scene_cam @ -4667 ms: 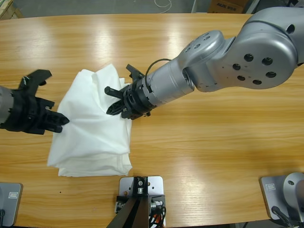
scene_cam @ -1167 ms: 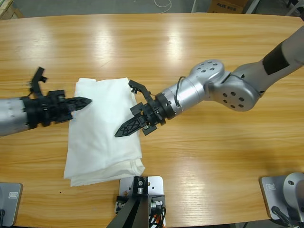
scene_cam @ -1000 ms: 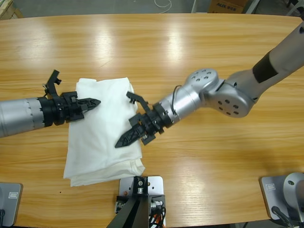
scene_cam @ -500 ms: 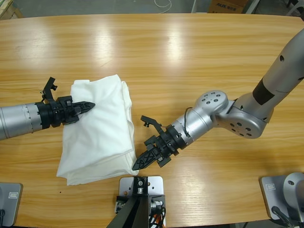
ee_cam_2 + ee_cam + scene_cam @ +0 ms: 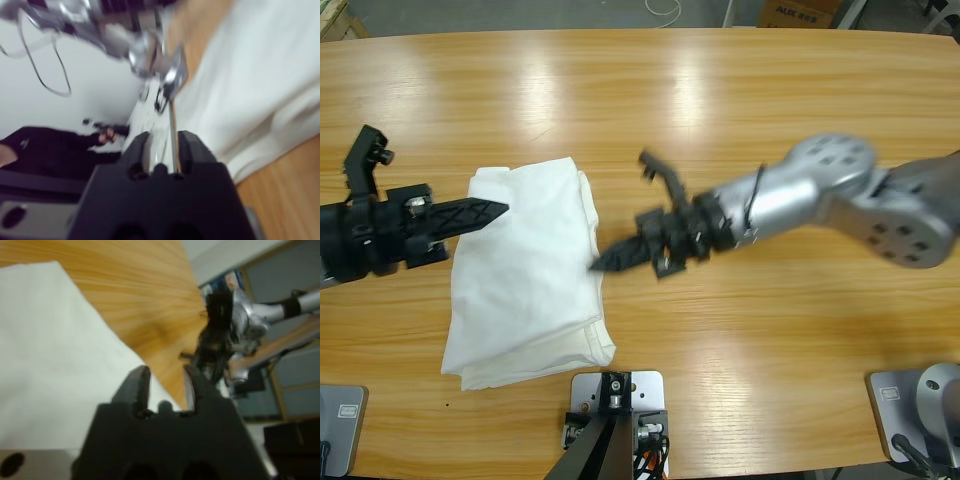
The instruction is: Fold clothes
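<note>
The clothes (image 5: 525, 280) are one white folded bundle on the left half of the wooden table (image 5: 750, 120). My left gripper (image 5: 503, 208) comes in from the left edge, shut to a point, with its tip over the bundle's upper left edge. In the left wrist view the white cloth (image 5: 50, 355) lies under and left of that gripper (image 5: 167, 377). My right gripper (image 5: 597, 266) reaches in from the right, shut, its tip at the middle of the bundle's right edge. The right wrist view has the cloth (image 5: 250, 85) to the right of the gripper (image 5: 162, 140). Neither gripper visibly holds fabric.
Bare wood stretches right of the bundle and along the far side. Beyond the table's far edge are a cardboard box (image 5: 800, 12) and a white cable (image 5: 665, 10). A person in a dark sleeve (image 5: 45, 150) shows in the right wrist view's background.
The right gripper has swung from the bundle's lower right corner up to the middle of its right edge. The left arm has drawn back a little to the left. The bundle has barely shifted.
</note>
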Robot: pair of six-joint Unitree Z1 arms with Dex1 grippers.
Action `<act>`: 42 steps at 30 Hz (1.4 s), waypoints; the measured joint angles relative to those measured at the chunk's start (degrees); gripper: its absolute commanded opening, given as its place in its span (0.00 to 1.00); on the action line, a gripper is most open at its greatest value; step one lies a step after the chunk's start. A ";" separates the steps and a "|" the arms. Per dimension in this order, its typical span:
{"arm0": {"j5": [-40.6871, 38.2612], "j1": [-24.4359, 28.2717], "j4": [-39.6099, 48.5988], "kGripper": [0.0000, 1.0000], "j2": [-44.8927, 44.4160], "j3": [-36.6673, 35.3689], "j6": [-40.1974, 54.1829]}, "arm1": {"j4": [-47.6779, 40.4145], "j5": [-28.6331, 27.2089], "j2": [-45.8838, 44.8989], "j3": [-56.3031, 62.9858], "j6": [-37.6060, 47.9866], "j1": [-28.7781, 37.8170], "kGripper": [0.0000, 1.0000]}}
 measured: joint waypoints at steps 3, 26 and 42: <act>0.05 -1.37 21.04 1.00 -8.00 -8.67 4.56 | 3.83 -3.63 -5.90 -0.30 -0.39 -2.27 1.00; 19.51 -11.96 98.67 1.00 -11.80 -47.02 61.84 | 21.15 -18.72 -20.63 -2.54 -25.72 -10.08 1.00; 20.55 -13.29 100.10 1.00 -9.75 -48.33 65.17 | 99.47 -51.48 -25.12 -40.62 -56.09 -9.55 1.00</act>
